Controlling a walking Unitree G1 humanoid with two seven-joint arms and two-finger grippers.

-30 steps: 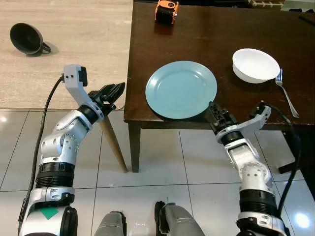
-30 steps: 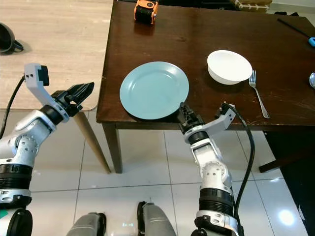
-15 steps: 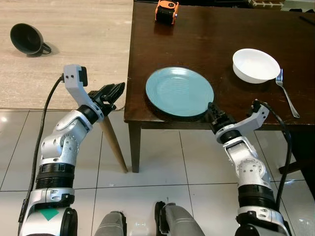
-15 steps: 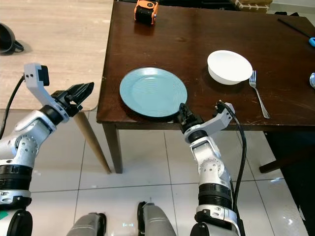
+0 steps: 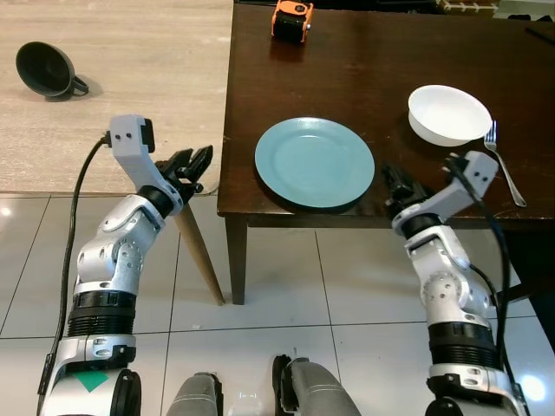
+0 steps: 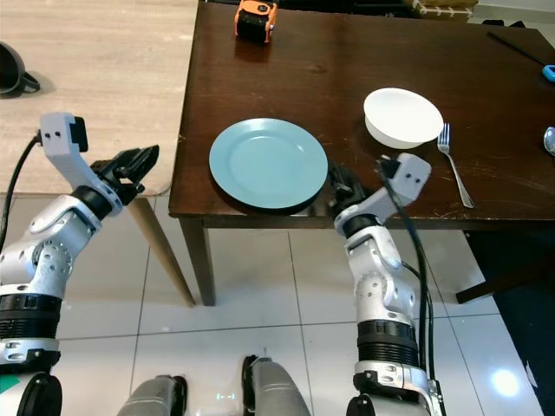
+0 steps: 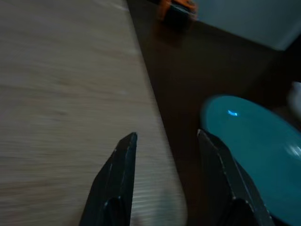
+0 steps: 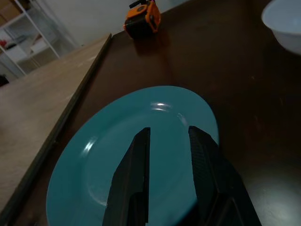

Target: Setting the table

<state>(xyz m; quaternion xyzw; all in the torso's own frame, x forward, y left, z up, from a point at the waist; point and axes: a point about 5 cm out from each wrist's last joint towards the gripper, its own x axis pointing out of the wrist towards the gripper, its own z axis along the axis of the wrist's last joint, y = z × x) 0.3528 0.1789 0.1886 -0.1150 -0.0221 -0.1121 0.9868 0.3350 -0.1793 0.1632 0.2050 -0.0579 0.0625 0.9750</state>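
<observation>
Table setting, partly done. 1 blue plate [image 5: 315, 162] lies flat on the dark wooden table [image 5: 364, 69], near its front edge; a white bowl [image 5: 449, 113] sits well to the robot's right of it, with a fork [image 5: 503, 162] just beside the bowl. By this layout, the plate appears placed, while the bowl and fork probably have yet to be brought to it; no knife, glass or napkin is visible.

The plate is round, smooth, pale teal, glossy with a shallow raised rim, and empty. An orange tape measure [image 5: 293, 19] stands at the table's far side.

The right gripper [image 8: 167, 141] hovers at the plate's near rim, its 2 fingers slightly spread with nothing between them. The left gripper [image 7: 167, 141] is off the table's left edge, fingers spread and empty. A black mug [image 5: 45, 68] lies on the light wooden table.
</observation>
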